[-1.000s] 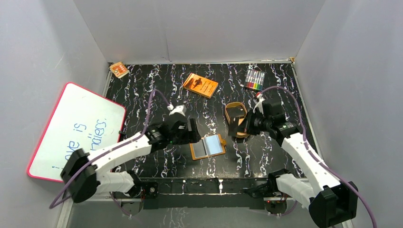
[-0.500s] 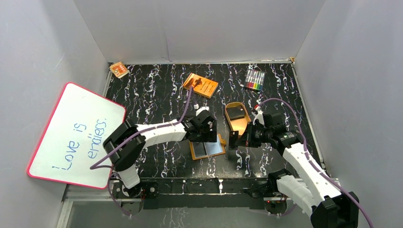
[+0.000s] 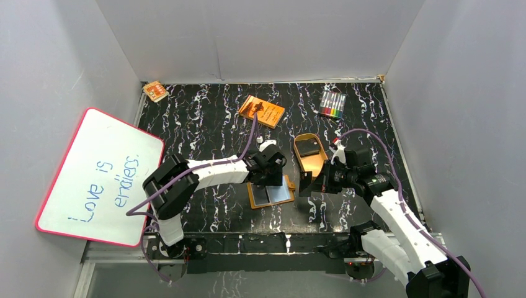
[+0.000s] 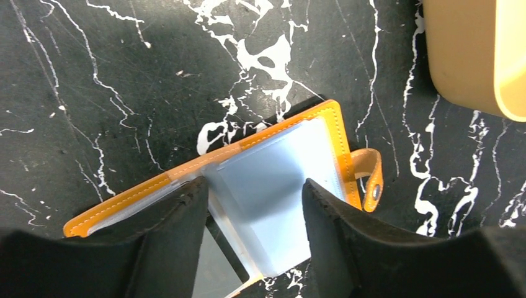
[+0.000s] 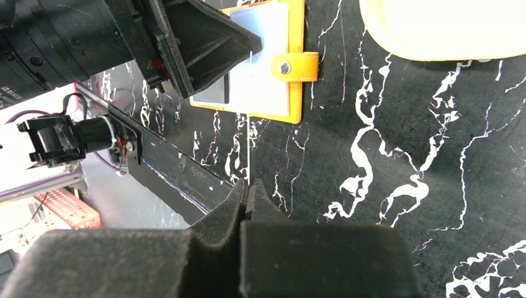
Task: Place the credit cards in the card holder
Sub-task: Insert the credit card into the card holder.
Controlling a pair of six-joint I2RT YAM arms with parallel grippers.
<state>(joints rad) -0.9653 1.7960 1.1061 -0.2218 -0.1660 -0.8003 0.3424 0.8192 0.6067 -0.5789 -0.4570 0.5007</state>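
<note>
Since the credit card (image 5: 249, 124) looks thin, stiff and slick, I judge an edge-on pinch at one end suits it. My right gripper (image 5: 247, 186) is clamped on it just right of the card holder (image 4: 285, 167), which lies open and flat. My left gripper (image 4: 253, 185) points down over the holder's blue-grey pocket, fingers apart.

Left hand (image 3: 268, 179) over the card holder (image 3: 278, 195), tray (image 3: 298, 149) and right hand (image 3: 305, 185) alongside — near side open.
</note>
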